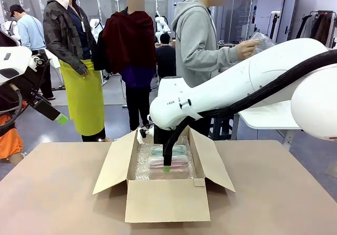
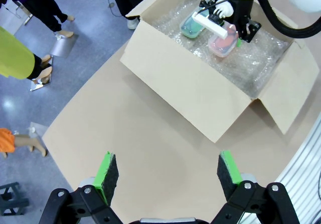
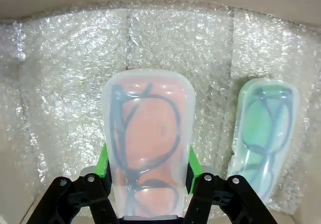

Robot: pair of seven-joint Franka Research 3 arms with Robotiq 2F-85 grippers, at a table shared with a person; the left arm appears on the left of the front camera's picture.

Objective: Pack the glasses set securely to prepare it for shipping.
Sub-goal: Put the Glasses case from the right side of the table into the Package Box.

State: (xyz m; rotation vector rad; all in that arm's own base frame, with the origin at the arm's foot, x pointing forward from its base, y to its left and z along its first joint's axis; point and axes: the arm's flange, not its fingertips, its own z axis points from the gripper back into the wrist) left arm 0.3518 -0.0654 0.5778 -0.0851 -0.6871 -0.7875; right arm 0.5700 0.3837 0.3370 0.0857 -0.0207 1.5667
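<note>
Right wrist view looks down into the box point(image 1: 167, 201), whose floor is covered with bubble wrap point(image 3: 65, 83). The right gripper point(image 3: 148, 159) is clamped on the pink case point(image 3: 148, 128), with one green pad on each long side near the end closer to the wrist. I cannot tell if the case already rests on the wrap or hangs a little above it. The green case point(image 3: 263, 133) lies flat on the wrap just beside it, apart from it, and dark frames are visible through both lids. I judge these cases as light, thin and smooth, so they can slip or bend under strong pressure. The long edges are the good place to hold, with gentle force. The left gripper point(image 2: 168, 171) has its fingers wide apart with nothing between them, above the bare table point(image 2: 150, 133) and well apart from the box. At the far side a person's hand point(image 1: 245, 49) holds another piece of wrap point(image 1: 262, 39).
</note>
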